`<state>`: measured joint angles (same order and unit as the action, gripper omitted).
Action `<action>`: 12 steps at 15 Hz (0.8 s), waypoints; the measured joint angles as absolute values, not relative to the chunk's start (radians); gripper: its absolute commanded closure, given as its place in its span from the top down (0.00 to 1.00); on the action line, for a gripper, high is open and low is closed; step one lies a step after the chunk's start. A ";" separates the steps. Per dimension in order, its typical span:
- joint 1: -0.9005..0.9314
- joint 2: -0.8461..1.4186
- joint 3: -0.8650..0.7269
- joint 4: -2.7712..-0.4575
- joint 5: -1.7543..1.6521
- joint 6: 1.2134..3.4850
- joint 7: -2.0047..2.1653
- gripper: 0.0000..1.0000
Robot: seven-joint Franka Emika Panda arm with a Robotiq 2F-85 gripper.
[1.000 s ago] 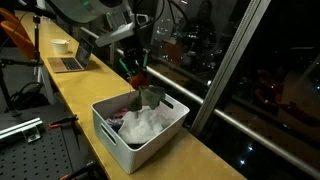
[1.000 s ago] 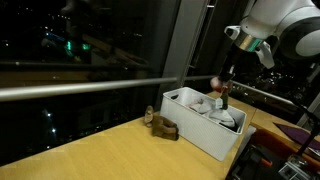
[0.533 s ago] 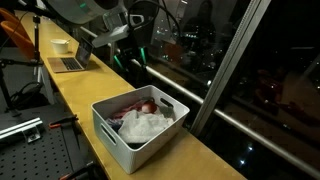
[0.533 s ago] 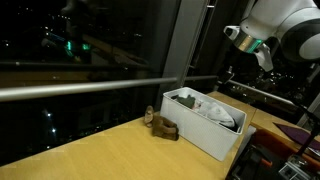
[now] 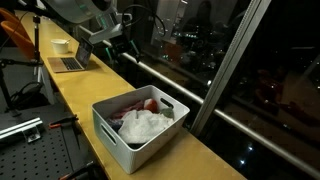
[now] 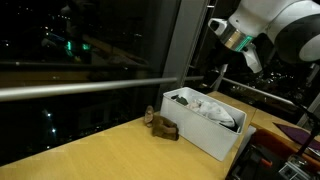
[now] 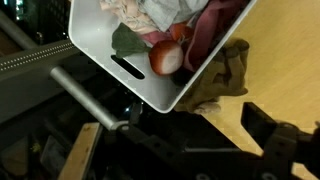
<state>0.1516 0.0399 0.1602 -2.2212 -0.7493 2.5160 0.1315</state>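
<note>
Gripper (image 7: pixel 195 130) empty, jaws spread wide, hovering above white bin (image 5: pixel 112 128). Red round item (image 7: pixel 165 57), possibly toy fruit, lying inside bin among cloths (image 5: pixel 147 124). Drop-off step judged done; next calls for a fresh target, e.g. brown crumpled item (image 6: pixel 163 127) beside bin. Long wooden counter (image 5: pixel 75 95), dark night window (image 5: pixel 260 70).

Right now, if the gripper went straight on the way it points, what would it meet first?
Probably the near corner of the bin, or the brown thing beside it. The open gripper hangs above both, so I cannot tell which.
</note>
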 measured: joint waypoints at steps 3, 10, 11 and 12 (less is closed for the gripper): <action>0.178 0.120 0.166 -2.149 -0.758 2.516 0.116 1.00; 0.201 0.351 0.166 -1.945 -0.757 2.512 -0.015 1.00; 0.202 0.384 0.166 -1.917 -0.757 2.511 -0.041 1.00; 0.203 0.417 0.165 -1.890 -0.756 2.510 -0.068 1.00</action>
